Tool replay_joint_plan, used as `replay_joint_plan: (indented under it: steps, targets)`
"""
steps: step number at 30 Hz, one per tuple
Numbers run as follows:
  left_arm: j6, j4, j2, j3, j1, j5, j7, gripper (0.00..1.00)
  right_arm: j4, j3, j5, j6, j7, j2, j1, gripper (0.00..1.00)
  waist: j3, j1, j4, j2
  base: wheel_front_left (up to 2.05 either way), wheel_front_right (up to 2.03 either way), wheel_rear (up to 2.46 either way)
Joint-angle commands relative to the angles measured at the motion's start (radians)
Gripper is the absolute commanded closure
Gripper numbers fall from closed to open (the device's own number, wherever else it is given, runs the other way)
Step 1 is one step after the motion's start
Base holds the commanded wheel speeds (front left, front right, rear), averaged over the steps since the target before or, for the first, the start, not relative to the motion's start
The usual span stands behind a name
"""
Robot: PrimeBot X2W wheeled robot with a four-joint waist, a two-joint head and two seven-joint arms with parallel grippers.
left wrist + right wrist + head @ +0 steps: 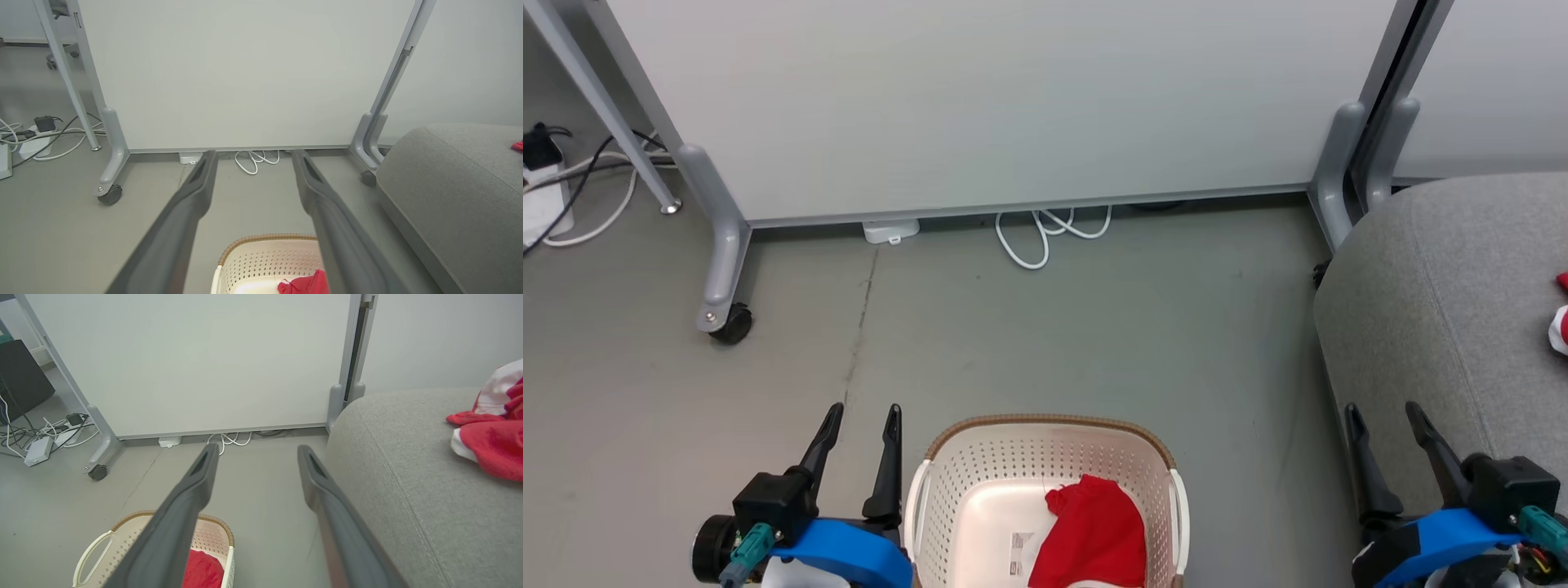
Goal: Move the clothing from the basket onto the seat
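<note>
One red garment (1094, 531) lay in the basket (1005, 465). The second garment (490, 445) was on the seat (1445, 310). L gripper (865, 408) sat just beside the basket, R gripper (1382, 407) by the seat's edge. Both were wide open & held nothing. Risk: a finger could catch the basket's holes & drag it, or the soft cloth could slip out mid-lift.

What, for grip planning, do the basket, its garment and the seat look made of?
Basket: probably moulded cream plastic, semi-matte; perforated walls, brown woven-look rim. Red garment: soft fabric; it lies crumpled in folds. Seat: grey textile upholstery, matte; visible weave and a seam.
</note>
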Motion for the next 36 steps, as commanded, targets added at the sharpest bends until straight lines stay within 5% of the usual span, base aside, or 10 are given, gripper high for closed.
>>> replay_joint_plan:
  steps: [1, 13, 36]
  targets:
    - [-0.001, -0.003, -0.001, -0.003, -0.017, 0.0, -0.003, 0.0, -0.006, 0.001, -0.001, 0.0, -0.005, 0.0, -0.021, 0.0, 0.031, 0.0, -0.007, -0.0001, 0.0, 0.0, 0.0]
    - [-0.001, 0.023, -0.014, -0.062, -0.11, -0.013, -0.003, 0.0, -0.036, 0.037, -0.02, 0.0, -0.003, 0.0, -0.123, 0.0, 0.228, 0.0, -0.041, -0.0001, 0.0, 0.0, 0.0]
    - [-0.001, 0.26, 0.011, -0.388, -0.439, -0.059, -0.003, 0.0, -0.11, 0.153, -0.069, 0.0, -0.009, 0.0, -0.386, 0.0, 0.665, 0.0, -0.171, -0.0001, 0.0, 0.0, 0.0]
